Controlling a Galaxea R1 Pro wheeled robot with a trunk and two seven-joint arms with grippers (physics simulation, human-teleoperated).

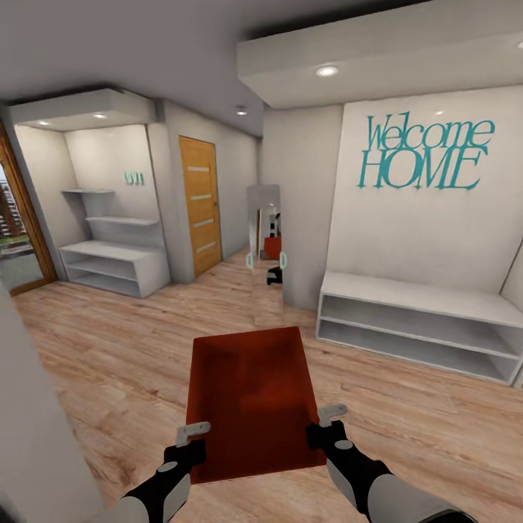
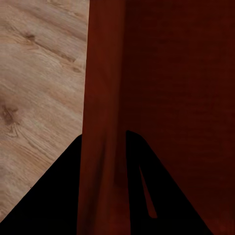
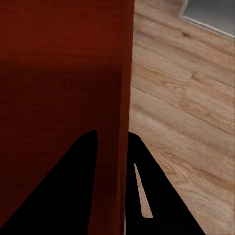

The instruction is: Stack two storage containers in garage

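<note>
Both grippers clamp storage container [image 1: 250,396].

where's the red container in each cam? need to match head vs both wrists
Head view: storage container sits low centre, held out over the floor between both grippers.
Left wrist view: its side wall runs up the middle between the dark jaws, interior to one side.
Right wrist view: its wall likewise runs between the jaws.
Shared landmark: the light wood-plank floor beside the wall.
</note>
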